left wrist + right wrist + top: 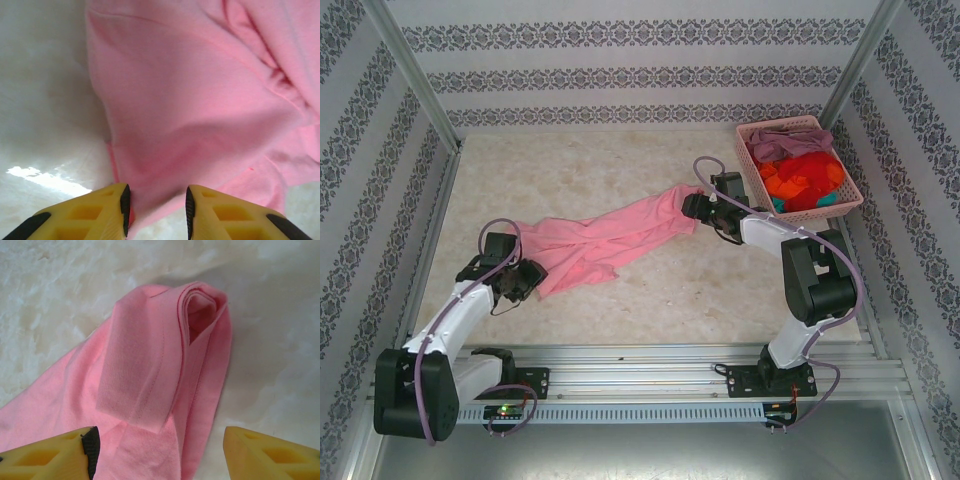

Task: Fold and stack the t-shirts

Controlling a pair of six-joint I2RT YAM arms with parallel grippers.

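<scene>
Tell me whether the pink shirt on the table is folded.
Not folded: the pink t-shirt lies stretched in a rumpled strip across the table.

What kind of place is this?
Likely a robot test cell, not a home: left arm and right arm bolted to an aluminium rail, patterned panels boxing the table, a pink basket of t-shirts.

White-black arms [455,318], yellow pincer fingers [95,217]
</scene>
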